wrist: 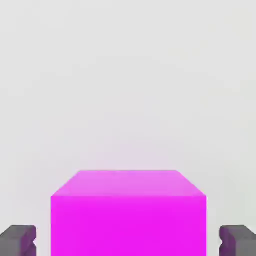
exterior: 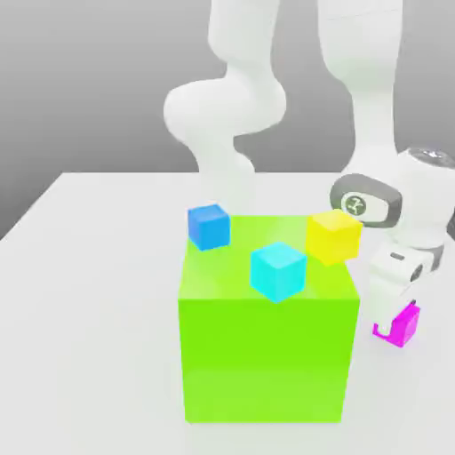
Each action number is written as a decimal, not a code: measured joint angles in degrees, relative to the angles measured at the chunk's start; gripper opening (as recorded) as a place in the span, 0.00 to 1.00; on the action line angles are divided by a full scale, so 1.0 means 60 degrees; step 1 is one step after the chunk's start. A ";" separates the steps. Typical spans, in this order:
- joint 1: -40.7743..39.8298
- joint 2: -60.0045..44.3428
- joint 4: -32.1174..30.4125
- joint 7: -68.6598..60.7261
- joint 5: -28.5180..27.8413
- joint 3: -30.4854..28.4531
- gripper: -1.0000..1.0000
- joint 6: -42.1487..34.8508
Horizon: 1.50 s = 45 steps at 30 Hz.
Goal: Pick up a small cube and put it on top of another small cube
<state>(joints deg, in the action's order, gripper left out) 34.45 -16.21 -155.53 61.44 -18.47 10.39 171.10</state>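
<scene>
The small magenta cube [exterior: 402, 325] rests on the white table, to the exterior view's right of the big green cube. My gripper [exterior: 394, 320] is lowered straight over it from above. In the hand view the magenta cube [wrist: 128, 215] sits between the two dark fingers [wrist: 17, 241], and a narrow gap shows on each side of it. The jaws stand open around the cube without touching it. The small mid-blue cube [exterior: 209, 226] sits at the green cube's far corner on the exterior view's left.
The big lime-green cube [exterior: 267, 355] stands in the middle of the table. A cyan cube [exterior: 278, 271] and a yellow cube [exterior: 333, 236] show against its top face. The arm's white links rise behind them.
</scene>
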 joint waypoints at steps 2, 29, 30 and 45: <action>-0.0006 0.0000 0.0000 0.0013 -0.0013 0.0001 0.00 0.0005; -0.2761 0.6242 0.1749 -0.5359 0.1464 -0.0234 0.00 -0.7574; -0.2992 0.6572 0.1700 -0.5164 0.1458 -0.0378 0.00 -0.7883; -0.5997 0.9976 -0.0968 -0.1926 0.2703 -0.2281 1.00 -0.8895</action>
<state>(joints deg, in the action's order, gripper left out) -1.53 43.64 -161.34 49.89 -2.26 -3.30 117.73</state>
